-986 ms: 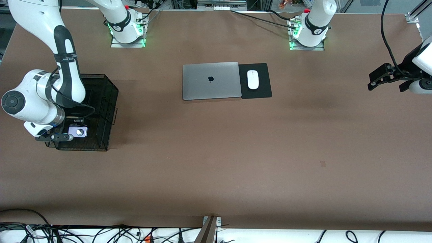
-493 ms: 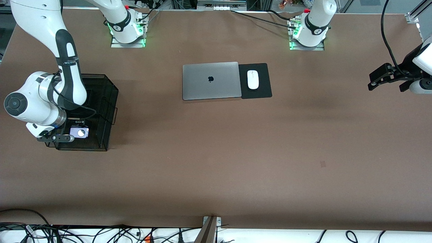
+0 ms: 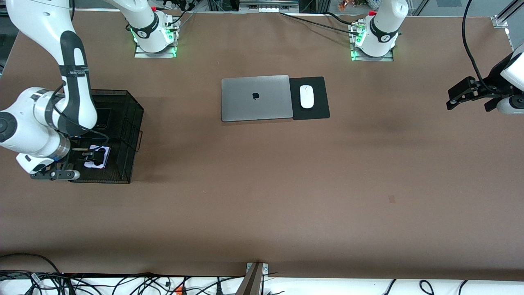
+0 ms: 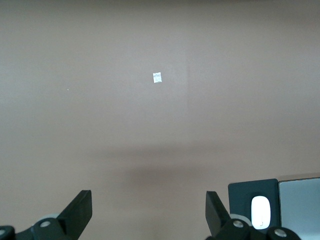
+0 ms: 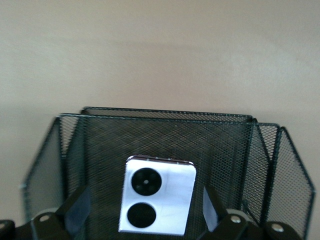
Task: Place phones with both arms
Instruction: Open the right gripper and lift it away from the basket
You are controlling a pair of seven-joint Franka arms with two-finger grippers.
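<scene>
A lilac-white phone (image 3: pixel 98 157) with two black circles lies inside the black mesh basket (image 3: pixel 132 110) toward the right arm's end of the table. In the right wrist view the phone (image 5: pixel 157 195) rests on the basket's floor. My right gripper (image 3: pixel 89 155) (image 5: pixel 145 202) hangs open over it, one finger on each side and neither touching it. A dark flat slab (image 3: pixel 104 117) shows in the basket's farther compartment, partly hidden by the right arm. My left gripper (image 3: pixel 452 98) (image 4: pixel 147 202) waits open and empty over bare table at the left arm's end.
A closed silver laptop (image 3: pixel 256 97) lies mid-table, with a white mouse (image 3: pixel 306 96) on a black pad (image 3: pixel 317 111) beside it. The left wrist view also shows the mouse (image 4: pixel 260 212) and the laptop's corner (image 4: pixel 300 205). Cables run along the table's near edge.
My right gripper has opened and let go of the lilac-white phone, which now rests in the basket. The right wrist has drawn back a little. The left arm has not moved.
</scene>
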